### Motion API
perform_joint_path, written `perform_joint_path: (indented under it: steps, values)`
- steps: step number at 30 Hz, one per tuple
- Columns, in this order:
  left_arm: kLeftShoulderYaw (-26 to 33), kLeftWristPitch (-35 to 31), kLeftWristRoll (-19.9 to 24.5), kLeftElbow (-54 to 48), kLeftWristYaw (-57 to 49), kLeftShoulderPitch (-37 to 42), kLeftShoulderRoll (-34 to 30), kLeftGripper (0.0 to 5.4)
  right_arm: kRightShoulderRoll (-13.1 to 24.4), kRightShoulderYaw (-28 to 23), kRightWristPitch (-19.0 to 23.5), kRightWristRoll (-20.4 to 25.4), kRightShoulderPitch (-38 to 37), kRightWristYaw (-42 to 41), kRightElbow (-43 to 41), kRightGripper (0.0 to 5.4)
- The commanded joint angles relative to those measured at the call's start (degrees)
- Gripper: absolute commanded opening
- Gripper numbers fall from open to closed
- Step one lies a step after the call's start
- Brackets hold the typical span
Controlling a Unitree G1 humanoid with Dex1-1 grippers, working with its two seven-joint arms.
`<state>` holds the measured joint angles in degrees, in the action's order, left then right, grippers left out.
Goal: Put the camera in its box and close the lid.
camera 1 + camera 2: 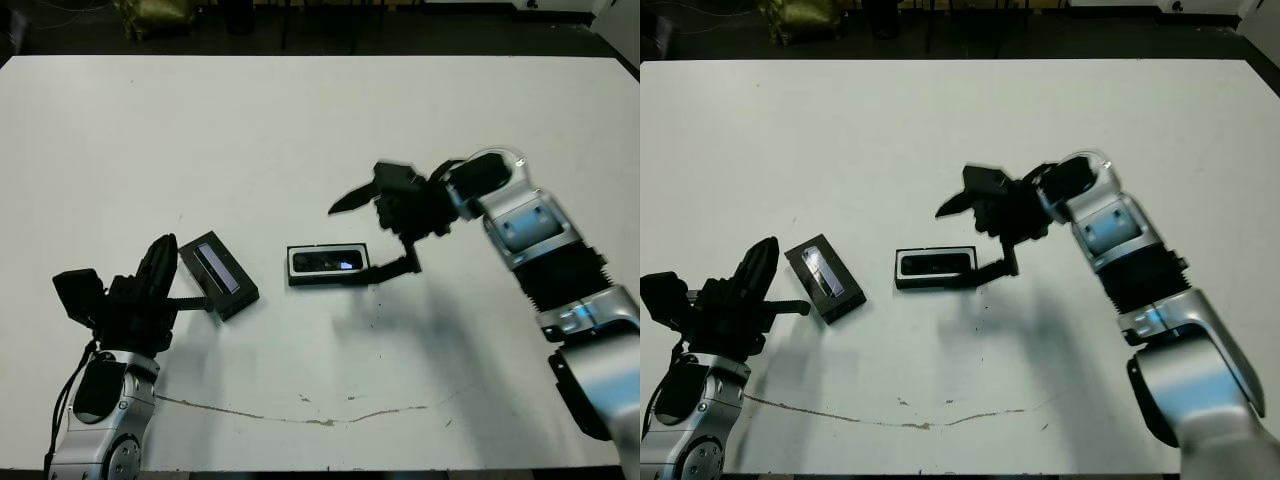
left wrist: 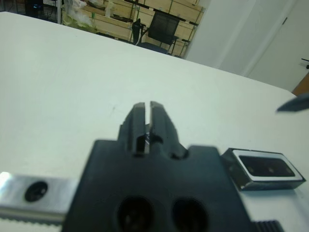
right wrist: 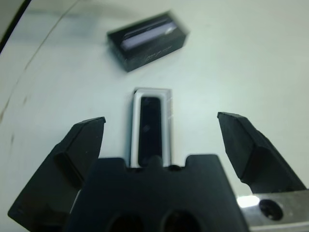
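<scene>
A white surface (image 1: 300,130) with a dark floor beyond. The camera (image 1: 326,262) already lies in the box (image 1: 328,279) at centre; the right claw (image 1: 370,232) hangs spread wide just beside it, empty. Lid (image 1: 219,275) sits left, near the left claw (image 1: 165,270) — fingers together, empty. Next, I judge: fetch the lid and seat it squarely.

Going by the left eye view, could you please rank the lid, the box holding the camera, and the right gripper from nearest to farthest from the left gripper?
1. The lid: lies right beside the left gripper, toward the table's middle.
2. The box, with the camera inside: mid-table, beyond the lid.
3. The right gripper: open, at the box's far end, farthest off.
</scene>
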<state>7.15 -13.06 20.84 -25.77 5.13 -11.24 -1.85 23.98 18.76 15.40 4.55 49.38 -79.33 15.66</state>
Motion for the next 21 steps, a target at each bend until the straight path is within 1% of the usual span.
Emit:
perform_joint_path:
  steps: [1, 3, 5, 6, 8, 12, 15, 19, 21]
  values:
    - [0.01, -1.04, -0.07, 0.32, -0.33, -0.52, -0.08, 0.00, 1.01, -4.59, 4.91, 3.30, -5.10, 5.27, -6.97, 5.37]
    - [0.04, -1.55, 0.13, -0.01, -0.56, -0.46, -0.06, 0.00, 0.30, -8.21, 6.84, 5.40, -9.14, 10.77, -12.55, 5.29]
    - [0.05, -1.76, 0.21, -0.18, -0.63, -0.35, -0.07, 0.00, -0.89, -11.05, 7.95, 7.34, -13.19, 16.15, -17.09, 5.01]
    - [0.05, -1.78, 0.22, -0.19, -0.61, -0.28, -0.10, 0.00, -1.64, -12.25, 8.52, 8.30, -15.26, 18.74, -19.02, 4.79]
    - [0.11, -1.84, 0.23, -0.17, -0.61, -0.18, -0.14, 0.00, -3.03, -14.06, 7.27, 9.05, -19.72, 23.80, -22.38, 4.34]
    - [0.25, -1.76, 0.25, -0.19, -0.48, -0.16, -0.20, 0.00, -4.19, -16.49, 8.14, 10.35, -27.12, 31.68, -28.19, 3.42]
    - [0.11, -1.58, -0.37, -0.30, -0.41, -0.28, -0.51, 0.00, -4.80, -17.66, 6.36, 10.58, -32.00, 36.05, -31.11, 2.74]
    - [0.27, -1.23, 0.20, 0.02, 0.17, -0.29, -0.41, 0.00, -5.29, -19.21, 5.65, 11.86, -38.18, 40.23, -34.72, 1.82]
    - [0.18, -1.50, -0.13, -0.34, -0.13, -0.35, -0.48, 0.00, -6.04, -19.90, 3.54, 12.71, -41.37, 41.42, -35.02, 1.35]
